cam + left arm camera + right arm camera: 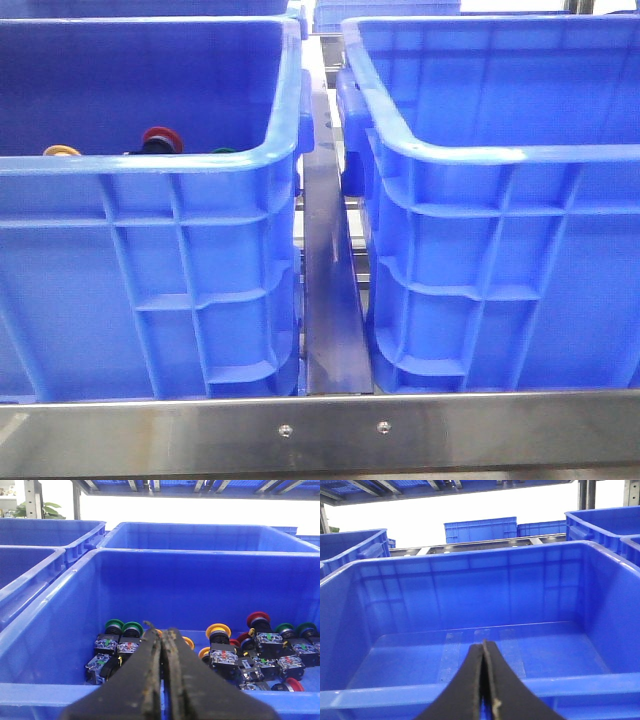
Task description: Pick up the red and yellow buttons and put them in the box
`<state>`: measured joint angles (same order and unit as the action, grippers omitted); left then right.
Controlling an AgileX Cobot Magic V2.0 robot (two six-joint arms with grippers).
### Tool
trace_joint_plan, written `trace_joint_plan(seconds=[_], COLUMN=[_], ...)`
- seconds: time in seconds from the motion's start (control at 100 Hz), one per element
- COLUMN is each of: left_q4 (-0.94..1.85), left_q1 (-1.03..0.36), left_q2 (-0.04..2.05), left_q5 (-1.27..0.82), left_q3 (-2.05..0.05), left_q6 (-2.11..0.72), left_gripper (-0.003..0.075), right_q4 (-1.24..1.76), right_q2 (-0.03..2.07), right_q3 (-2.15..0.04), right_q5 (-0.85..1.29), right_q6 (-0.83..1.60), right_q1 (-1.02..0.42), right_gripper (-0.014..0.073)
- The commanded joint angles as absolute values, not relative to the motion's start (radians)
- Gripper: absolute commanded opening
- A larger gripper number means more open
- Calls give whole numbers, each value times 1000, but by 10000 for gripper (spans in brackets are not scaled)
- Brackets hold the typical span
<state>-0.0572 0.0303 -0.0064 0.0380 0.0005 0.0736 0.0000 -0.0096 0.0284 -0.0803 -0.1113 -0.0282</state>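
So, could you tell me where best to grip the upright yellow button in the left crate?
Probably from above, pinching the yellow button by its cap rim: the cap stands proud of the black body, while neighbours crowd its base. The left gripper is shut and must open first.

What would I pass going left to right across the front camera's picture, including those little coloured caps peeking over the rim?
Yellow button cap → red button cap → green button cap, all inside the left blue crate → metal rail in the gap → right blue crate.
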Motion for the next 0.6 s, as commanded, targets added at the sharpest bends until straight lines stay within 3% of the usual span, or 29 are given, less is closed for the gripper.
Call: trace_joint_plan(seconds=[0.0, 0.3, 0.59], left_q4=[-50, -48, -40], left_q1=[32, 32, 32], left_q2=[-35, -35, 47], left_q5=[116, 101, -207], left_q3=[47, 15, -280], left_q6=[84, 82, 82], left_gripper=[-19, -19, -19], right_q4=[-13, -13, -13], right_q2=[-37, -37, -37], right_q3=[15, 15, 15], right_q5=[-163, -163, -163], right_q6=[-108, -108, -108], right_q1=[-23, -23, -23], right_gripper=[-69, -69, -69])
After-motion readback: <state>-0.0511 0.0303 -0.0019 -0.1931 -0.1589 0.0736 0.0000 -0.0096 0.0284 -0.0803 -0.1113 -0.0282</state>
